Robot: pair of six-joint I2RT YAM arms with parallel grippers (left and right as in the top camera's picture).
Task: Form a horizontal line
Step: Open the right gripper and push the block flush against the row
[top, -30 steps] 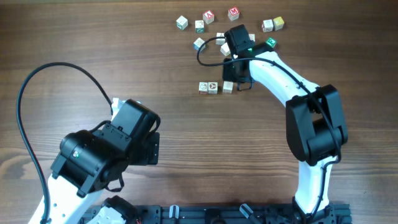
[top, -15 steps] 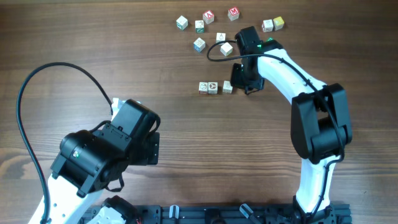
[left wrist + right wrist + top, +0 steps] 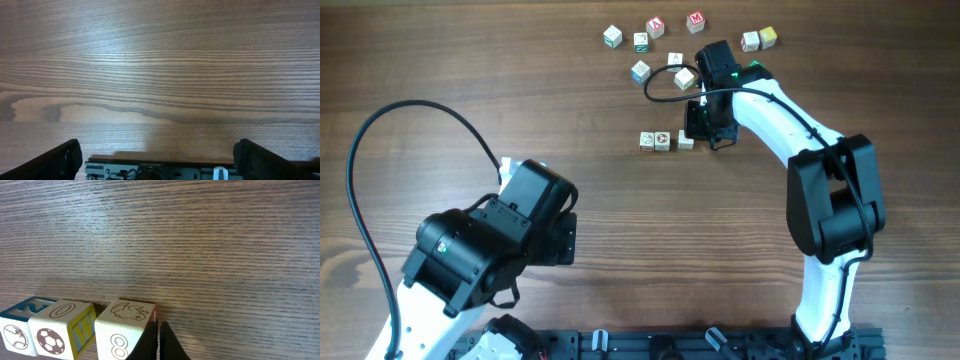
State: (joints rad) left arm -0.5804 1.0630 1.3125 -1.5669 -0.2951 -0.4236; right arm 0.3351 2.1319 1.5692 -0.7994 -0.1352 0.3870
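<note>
The horizontal line (image 3: 663, 141) is a short row of three whitish cubes just right of centre on the wood table. In the right wrist view the same horizontal line (image 3: 65, 327) sits at the bottom left. Its rightmost cube (image 3: 125, 327) carries a figure 8 and an animal outline. My right gripper (image 3: 159, 340) is shut with nothing in it, and its tips rest against that cube's right side. From overhead the right gripper (image 3: 700, 137) stands just right of the row. My left gripper (image 3: 160, 162) is open over bare wood near the front edge, far from the cubes.
Several loose cubes (image 3: 656, 27) with coloured letters lie scattered behind the row, the nearest cube (image 3: 684, 78) beside the right arm's cable. Two more cubes (image 3: 759, 39) sit at the back right. A black rail (image 3: 160, 167) runs along the table's front edge.
The right arm swung right, then came back a little left, its shut tips now against the row's right end cube. The left arm has not moved.
</note>
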